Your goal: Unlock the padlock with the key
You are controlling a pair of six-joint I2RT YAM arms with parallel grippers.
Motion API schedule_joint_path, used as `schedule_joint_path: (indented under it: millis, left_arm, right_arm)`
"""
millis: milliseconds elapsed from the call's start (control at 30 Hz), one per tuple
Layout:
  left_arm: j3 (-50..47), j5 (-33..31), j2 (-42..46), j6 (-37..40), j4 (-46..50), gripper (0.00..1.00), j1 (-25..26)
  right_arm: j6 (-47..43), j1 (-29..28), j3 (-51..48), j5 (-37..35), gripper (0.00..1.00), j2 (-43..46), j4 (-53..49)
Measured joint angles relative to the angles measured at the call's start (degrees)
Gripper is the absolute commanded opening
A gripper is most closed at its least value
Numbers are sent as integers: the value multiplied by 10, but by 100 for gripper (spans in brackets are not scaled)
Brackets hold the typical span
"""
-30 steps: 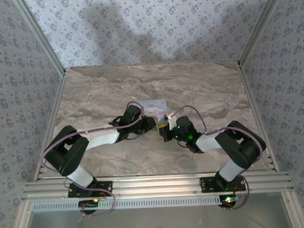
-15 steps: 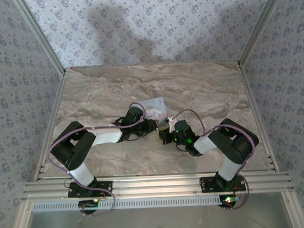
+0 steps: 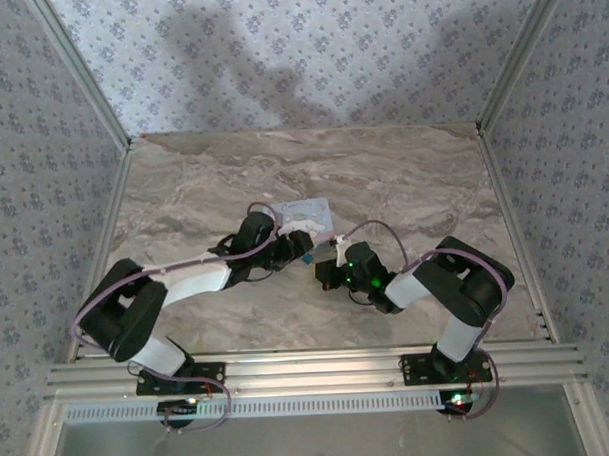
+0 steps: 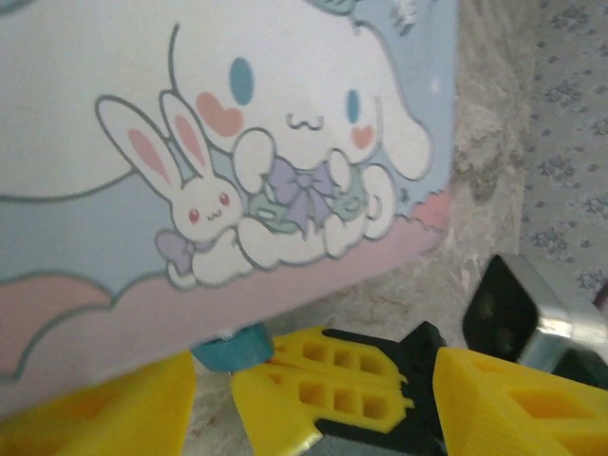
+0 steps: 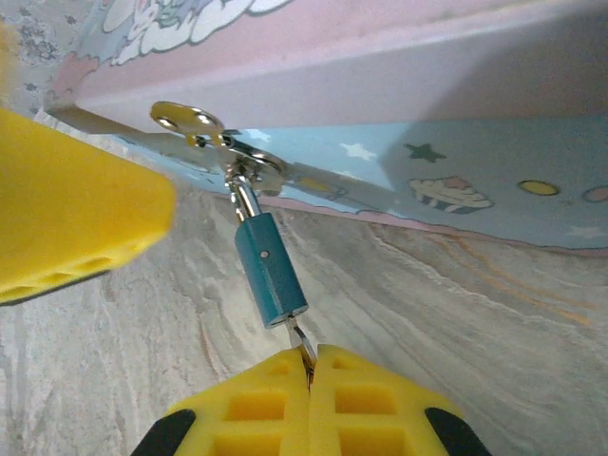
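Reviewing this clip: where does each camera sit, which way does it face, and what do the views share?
Top external: above and behind the bases, looking down on the table; both arms show, left gripper and right gripper close together beside the tin.
Left wrist: on the left arm, facing the tin's cartoon side; yellow fingers along the bottom.
Right wrist: on the right arm, looking along its shut fingers pinching the key at the padlock.
Shared: both wrist views show tin and padlock.
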State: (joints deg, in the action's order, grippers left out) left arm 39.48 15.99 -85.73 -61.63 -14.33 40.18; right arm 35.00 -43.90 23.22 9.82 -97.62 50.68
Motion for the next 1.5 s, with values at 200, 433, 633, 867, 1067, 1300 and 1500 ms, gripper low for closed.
schedule_joint_path:
  millis: [200, 433, 633, 867, 1067, 1300, 1500]
  left_arm:
    - [-66, -14, 68, 0, -14, 68, -13]
    - [-118, -14, 81, -23, -61, 60, -13]
    - [-127, -14, 54, -45, -109, 55, -5]
    - [-126, -12, -1, -67, -145, 52, 15]
    - [-116, -12, -35, -84, -181, 47, 23]
    - [-109, -17, -44, -96, -194, 37, 27]
    - [-109, -25, -44, -101, -194, 27, 28]
  right_arm:
    - [37, -10, 4, 0, 0, 1, -9]
    - [98, -17, 7, 0, 0, 26, -33]
    - [132, -24, 15, 0, 0, 36, -56]
    - [157, -27, 21, 5, 0, 38, -64]
    - [172, -33, 30, 5, 0, 42, -75]
    - [188, -34, 31, 5, 0, 43, -79]
    - [206, -35, 31, 4, 0, 50, -80]
